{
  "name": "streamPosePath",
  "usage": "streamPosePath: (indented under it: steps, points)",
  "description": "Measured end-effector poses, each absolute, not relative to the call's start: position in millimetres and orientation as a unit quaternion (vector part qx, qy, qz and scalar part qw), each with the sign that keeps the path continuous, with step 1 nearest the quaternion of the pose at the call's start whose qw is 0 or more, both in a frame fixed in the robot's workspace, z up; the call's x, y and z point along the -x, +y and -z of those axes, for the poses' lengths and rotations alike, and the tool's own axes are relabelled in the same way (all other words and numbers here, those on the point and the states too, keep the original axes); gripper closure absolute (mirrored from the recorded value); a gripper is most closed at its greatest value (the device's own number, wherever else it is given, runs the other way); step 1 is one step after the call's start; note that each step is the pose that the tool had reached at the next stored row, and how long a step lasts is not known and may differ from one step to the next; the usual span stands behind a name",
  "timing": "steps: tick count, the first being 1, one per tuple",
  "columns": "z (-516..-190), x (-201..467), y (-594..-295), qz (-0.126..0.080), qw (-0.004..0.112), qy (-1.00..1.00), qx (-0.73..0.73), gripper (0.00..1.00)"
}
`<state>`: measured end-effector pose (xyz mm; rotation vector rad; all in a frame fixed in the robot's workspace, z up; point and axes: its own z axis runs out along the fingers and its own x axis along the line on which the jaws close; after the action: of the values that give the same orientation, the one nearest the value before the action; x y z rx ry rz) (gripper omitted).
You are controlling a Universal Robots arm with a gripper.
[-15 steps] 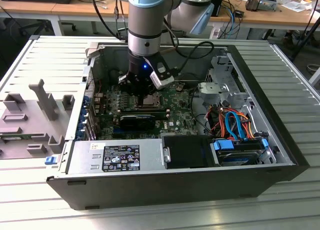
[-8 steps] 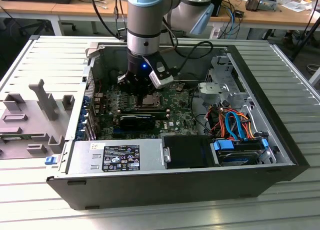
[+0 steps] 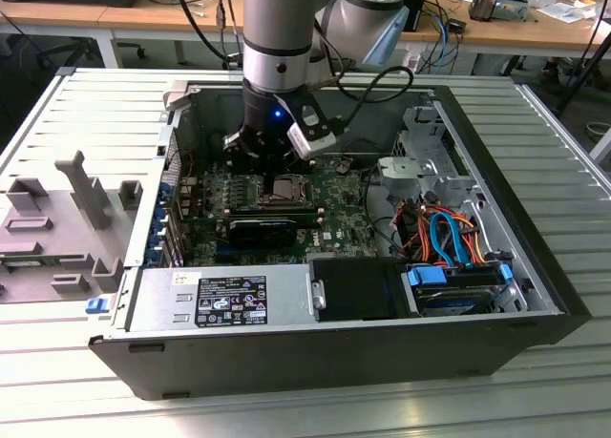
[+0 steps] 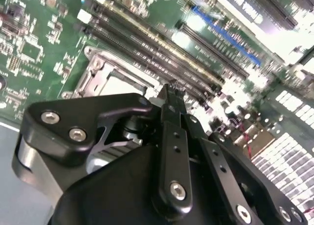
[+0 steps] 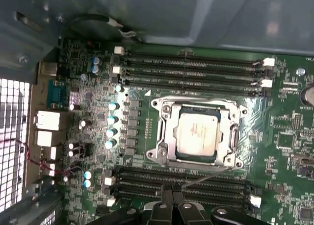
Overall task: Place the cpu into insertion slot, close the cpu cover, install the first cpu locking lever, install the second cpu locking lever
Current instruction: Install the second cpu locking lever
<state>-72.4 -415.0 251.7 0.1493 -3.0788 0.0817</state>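
Silver-grey, the small square cpu lies seated in the insertion slot, with the thin silver metal cpu cover closed down around it as a frame on the green motherboard. The first wrist view shows this plainly, while the second wrist view catches just a corner of the socket behind the black gripper, whose fingertips are pressed together at a thin metal lever beside the long black memory slots. From the exterior view, the grey arm reaches down into the open black computer case.
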Motion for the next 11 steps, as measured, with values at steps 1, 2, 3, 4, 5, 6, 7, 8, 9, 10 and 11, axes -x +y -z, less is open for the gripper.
streamPosePath:
  steps: [1,2,3,4,5,6,7,8,9,10,11]
  points:
    - [-251.7,72.3,-417.2,-0.026,0.029,-0.998,-0.048,0.89]
    - [-251.7,72.3,-418.6,-0.024,0.029,-0.998,-0.048,0.89]
    - [-251.7,72.4,-418.8,-0.022,0.029,-0.998,-0.048,0.89]
    - [-251.8,72.6,-418.8,-0.021,0.029,-0.998,-0.048,0.89]
    - [-251.7,73.0,-418.9,-0.019,0.029,-0.998,-0.049,0.89]
    - [-251.7,73.2,-418.9,-0.018,0.029,-0.998,-0.049,0.89]
    - [-251.7,73.2,-418.9,-0.018,0.029,-0.998,-0.049,0.89]
    - [-251.7,73.2,-418.9,-0.018,0.029,-0.998,-0.049,0.89]
    - [-251.7,73.4,-419.0,-0.018,0.029,-0.998,-0.049,0.89]
    - [-251.7,73.8,-419.0,-0.018,0.029,-0.998,-0.049,0.89]
    - [-251.7,74.4,-419.1,-0.017,0.029,-0.998,-0.049,0.89]
